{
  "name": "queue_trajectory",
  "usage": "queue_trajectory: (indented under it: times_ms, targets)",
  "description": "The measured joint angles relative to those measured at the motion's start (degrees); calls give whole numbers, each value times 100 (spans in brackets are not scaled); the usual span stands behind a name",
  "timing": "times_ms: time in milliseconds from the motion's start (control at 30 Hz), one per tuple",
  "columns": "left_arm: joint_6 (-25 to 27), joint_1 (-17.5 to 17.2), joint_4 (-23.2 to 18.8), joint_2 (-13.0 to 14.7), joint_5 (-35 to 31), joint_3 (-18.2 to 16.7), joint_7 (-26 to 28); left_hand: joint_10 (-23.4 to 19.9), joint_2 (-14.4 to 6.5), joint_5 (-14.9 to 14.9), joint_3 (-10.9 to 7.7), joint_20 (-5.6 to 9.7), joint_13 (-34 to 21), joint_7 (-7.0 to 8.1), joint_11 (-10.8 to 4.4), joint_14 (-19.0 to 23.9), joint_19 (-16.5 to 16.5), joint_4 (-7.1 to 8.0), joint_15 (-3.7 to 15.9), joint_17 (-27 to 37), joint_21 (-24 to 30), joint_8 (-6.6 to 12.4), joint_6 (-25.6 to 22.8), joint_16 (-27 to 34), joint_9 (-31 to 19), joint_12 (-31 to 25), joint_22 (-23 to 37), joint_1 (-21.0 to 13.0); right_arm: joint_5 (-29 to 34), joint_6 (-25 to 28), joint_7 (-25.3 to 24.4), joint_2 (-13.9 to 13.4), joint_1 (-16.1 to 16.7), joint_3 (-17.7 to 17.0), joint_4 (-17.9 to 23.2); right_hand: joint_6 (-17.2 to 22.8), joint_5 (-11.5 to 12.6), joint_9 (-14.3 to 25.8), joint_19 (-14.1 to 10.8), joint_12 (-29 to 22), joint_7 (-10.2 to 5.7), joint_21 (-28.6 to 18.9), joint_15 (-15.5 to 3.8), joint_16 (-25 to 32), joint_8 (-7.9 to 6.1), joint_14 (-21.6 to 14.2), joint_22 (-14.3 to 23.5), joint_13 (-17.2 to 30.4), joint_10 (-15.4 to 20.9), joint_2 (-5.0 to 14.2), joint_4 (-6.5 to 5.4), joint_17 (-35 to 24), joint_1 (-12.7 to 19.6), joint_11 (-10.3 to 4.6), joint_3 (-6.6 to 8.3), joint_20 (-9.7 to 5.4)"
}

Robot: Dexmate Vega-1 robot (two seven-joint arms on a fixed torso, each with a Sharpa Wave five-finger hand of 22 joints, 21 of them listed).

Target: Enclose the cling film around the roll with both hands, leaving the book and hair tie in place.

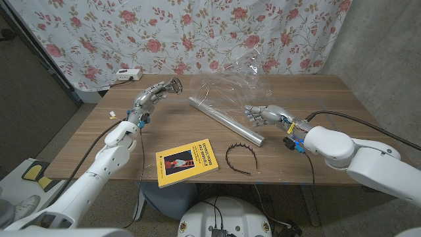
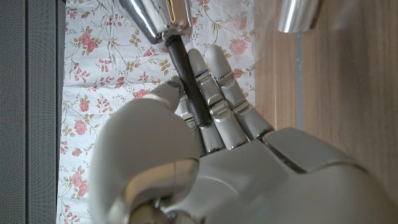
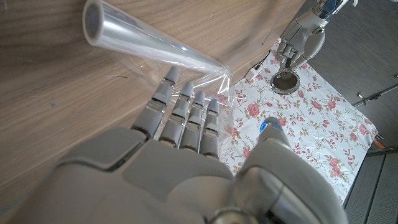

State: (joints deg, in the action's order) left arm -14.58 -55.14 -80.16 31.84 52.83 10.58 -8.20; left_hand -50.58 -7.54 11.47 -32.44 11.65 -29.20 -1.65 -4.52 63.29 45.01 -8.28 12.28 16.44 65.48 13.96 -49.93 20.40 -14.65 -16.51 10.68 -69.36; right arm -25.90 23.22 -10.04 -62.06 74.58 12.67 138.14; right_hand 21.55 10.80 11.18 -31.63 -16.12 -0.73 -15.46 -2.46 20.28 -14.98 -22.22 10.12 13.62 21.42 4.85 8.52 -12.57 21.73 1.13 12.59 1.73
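The cling film roll (image 1: 223, 118) is a shiny tube lying slantwise mid-table; its loose clear film (image 1: 237, 76) billows up behind it. My right hand (image 1: 266, 115) stands just right of the roll with fingers apart, holding nothing. In the right wrist view its fingertips (image 3: 186, 93) reach close to the film (image 3: 208, 78) beside the roll (image 3: 143, 40). My left hand (image 1: 154, 94) is raised at the back left, away from the roll. It pinches a black-handled metal tool (image 1: 175, 84) (image 2: 186, 74). The yellow book (image 1: 187, 161) and black hair tie (image 1: 240, 155) lie near the front edge.
A white power strip (image 1: 128, 74) lies at the table's back left edge before the floral curtain (image 1: 197, 33). A small pale connector hangs at my left wrist. Cables run along both forearms. Bare wood lies right of my right hand.
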Motion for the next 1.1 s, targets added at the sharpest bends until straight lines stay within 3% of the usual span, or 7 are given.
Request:
queue_trajectory:
  times_ms: [267, 367, 467, 633, 800, 1100]
  targets:
    - [6, -77, -80, 26, 46, -38, 36, 0, 1, -1, 7, 23, 0, 0, 0, 0, -42, 7, 0, -23, -1, 0, 0, -35, 0, 0, 0, 1, 59, 69, 110, -40, -299, 280, -57, -399, 0, 6, 117, 264, -10, 166, 119, -231, 241, 327, 0, -68, -387, 22, 2, 44, 103, -23, 49, 155]
    - [9, -102, -102, 35, 53, -51, 38, 1, 1, -1, 7, 22, -1, 0, 1, 0, -42, 7, 0, -23, -1, 0, 0, -39, 0, 22, 0, 1, 126, 169, 142, -58, -358, 333, -55, -396, -23, 16, -316, 267, -7, 43, 14, -163, 249, 92, 14, -99, -334, 16, 32, -1, 257, 30, 79, -111]
    - [11, -116, -104, 36, 69, -61, 38, 1, 2, -1, 8, 22, -1, 0, 1, 0, -42, 8, 0, -22, -1, 0, 0, -39, 0, 22, 0, 2, 189, 271, 169, -114, -532, 485, -15, -354, -23, 16, -405, 266, 35, 40, 7, -163, 249, 88, 16, -115, -311, 38, 56, -10, 369, 48, 102, -165]
    - [-8, -140, -105, 36, 83, -77, -4, 1, 2, -1, 8, 22, -1, 0, 1, 0, -42, 8, 0, -22, 21, 0, 0, -40, 0, 22, 0, 2, 383, 528, 212, -155, -771, 718, 66, -355, -22, 16, -334, 309, 33, 83, 20, -187, 255, 209, 16, -115, -281, 22, 89, -9, 513, 18, 135, -203]
    - [-32, -168, -106, 37, 92, -91, -16, 1, 3, -1, 8, 21, -1, 0, 1, 0, -42, 8, 0, -22, 21, 0, 0, -40, 0, 22, 0, 3, 525, 714, 241, -163, -985, 923, 109, -545, -22, 16, -111, 361, -30, 176, -1, -231, 334, 332, 16, -115, -344, 0, 96, -53, 543, -44, 142, -57]
    - [-40, -187, -116, 39, 100, -100, -11, -1, 8, -1, 8, 20, -17, 22, -1, 0, -41, 8, 0, -6, 43, 0, -22, -43, 0, 22, 0, 8, 796, 1028, 158, -145, -1182, 1136, 182, -586, -22, 15, -50, 358, -21, 216, 10, -224, 360, 305, 16, -115, -268, -30, 62, -89, 573, -79, 107, 14]
